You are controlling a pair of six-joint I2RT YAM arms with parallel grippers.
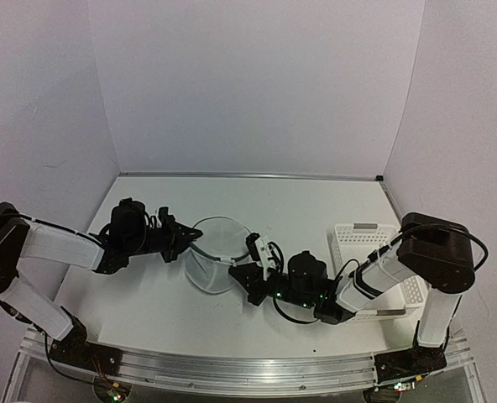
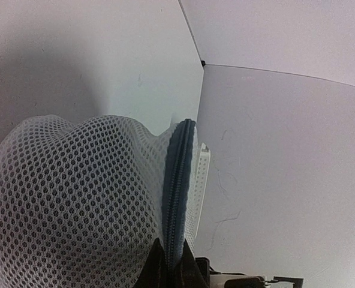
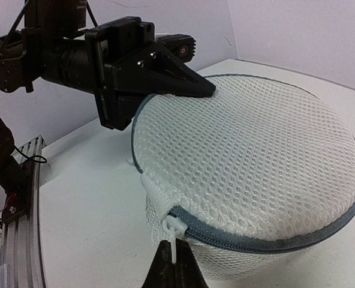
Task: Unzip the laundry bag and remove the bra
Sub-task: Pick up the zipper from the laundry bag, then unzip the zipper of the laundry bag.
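Observation:
The laundry bag (image 1: 213, 253) is a white mesh drum with a grey-blue zipper (image 3: 273, 240) round its lid, standing mid-table. My left gripper (image 1: 195, 238) is shut on the bag's rim. In the left wrist view the zipper tape (image 2: 177, 180) runs pinched between its dark fingertips (image 2: 155, 264). My right gripper (image 3: 175, 257) is shut on the white zipper pull (image 3: 176, 231) at the closed end of the zipper, on the bag's near side. The left gripper (image 3: 192, 85) also shows in that view, clamped on the far rim. The bra is hidden.
A white perforated plastic basket (image 1: 349, 237) stands at the right of the table, under my right arm (image 1: 374, 273). White walls close off the back and both sides. The rail with the arm bases (image 1: 232, 369) runs along the near edge.

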